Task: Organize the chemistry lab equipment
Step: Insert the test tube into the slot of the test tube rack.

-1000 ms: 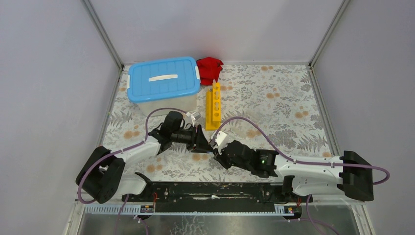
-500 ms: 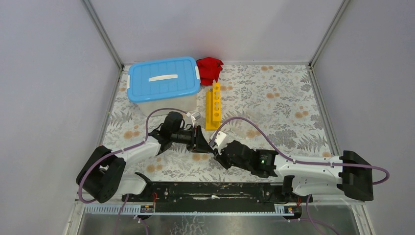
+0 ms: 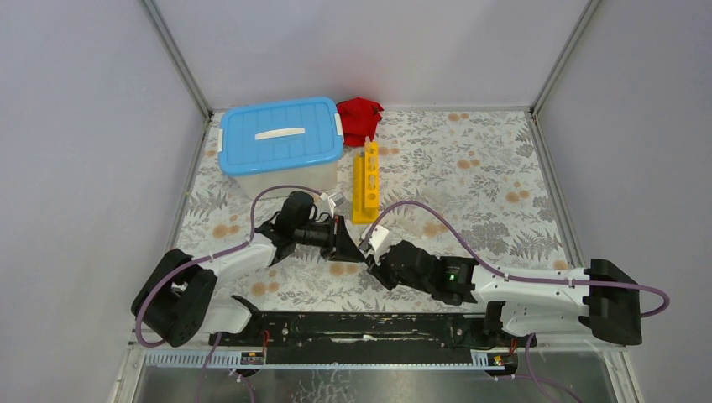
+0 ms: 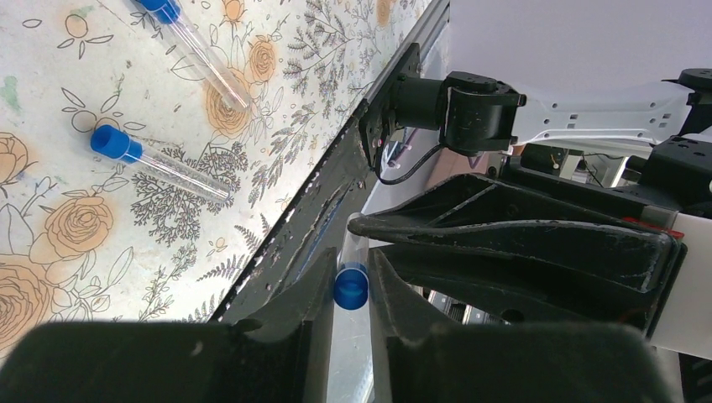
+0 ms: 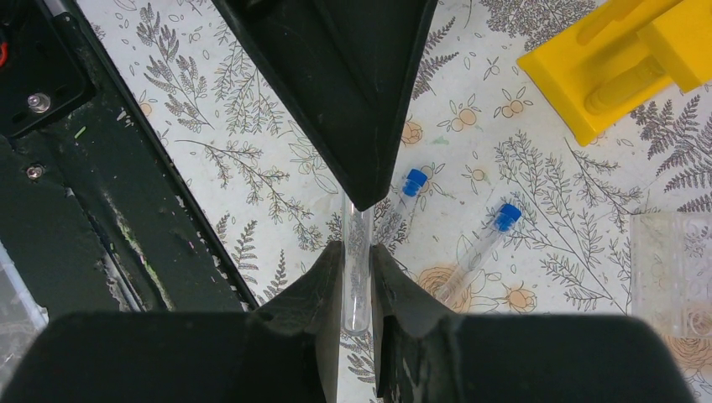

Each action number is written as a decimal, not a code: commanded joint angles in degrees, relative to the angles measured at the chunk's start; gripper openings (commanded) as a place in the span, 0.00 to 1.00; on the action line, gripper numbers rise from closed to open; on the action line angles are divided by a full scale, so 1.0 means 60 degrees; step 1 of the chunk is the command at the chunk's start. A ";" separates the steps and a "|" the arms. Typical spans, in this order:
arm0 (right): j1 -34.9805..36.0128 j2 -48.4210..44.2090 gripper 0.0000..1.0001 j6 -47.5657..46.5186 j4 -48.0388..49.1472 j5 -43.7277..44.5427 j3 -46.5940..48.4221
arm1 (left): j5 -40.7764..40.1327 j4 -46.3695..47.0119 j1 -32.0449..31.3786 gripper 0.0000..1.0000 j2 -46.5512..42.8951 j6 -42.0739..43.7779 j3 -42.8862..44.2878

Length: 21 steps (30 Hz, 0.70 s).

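Observation:
One small clear blue-capped tube (image 5: 357, 277) hangs between both grippers above the table's near middle. My right gripper (image 5: 357, 252) is shut on its rounded glass end. My left gripper (image 4: 353, 260) faces it, and its fingers press on the blue cap (image 4: 351, 287) from both sides. In the top view the left gripper (image 3: 342, 239) and right gripper (image 3: 369, 256) meet tip to tip. Two more capped tubes (image 5: 401, 201) (image 5: 483, 248) lie flat on the floral mat beneath. The long yellow holed rack (image 3: 366, 182) lies just beyond, and the clear tube holder (image 5: 672, 269) is beside it.
The white blue-lidded tub (image 3: 281, 143) stands shut at the back left. A red cloth (image 3: 359, 117) lies behind the rack by the back wall. A black mounting rail (image 3: 369, 326) runs along the near edge under the arms.
My left gripper's jaws have narrowed onto the tube's blue cap. The right gripper has kept its hold, and neither arm has shifted noticeably.

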 commanded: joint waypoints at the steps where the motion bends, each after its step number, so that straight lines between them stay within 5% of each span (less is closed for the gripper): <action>1: 0.0054 -0.0314 0.00 -0.0139 0.0387 -0.0084 0.0348 | 0.0156 0.0304 0.0069 0.22 0.0017 0.0100 -0.0018; 6: 0.0053 -0.0373 0.08 -0.0140 0.0350 -0.0021 0.0314 | -0.0182 -0.0145 0.0069 0.19 -0.0099 0.0376 0.0135; 11: 0.0055 -0.0613 0.38 -0.0030 0.0329 0.0189 0.0230 | -0.0535 -0.0447 0.0069 0.17 -0.0208 0.0516 0.0292; 15: 0.0054 -0.0863 0.51 0.0126 0.0194 0.0396 0.0191 | -0.0890 -0.0861 0.0069 0.15 -0.0276 0.0727 0.0511; 21: 0.0054 -0.1387 0.54 0.0455 -0.0054 0.0821 0.0182 | -0.1332 -0.1343 0.0098 0.13 -0.0449 0.0962 0.0783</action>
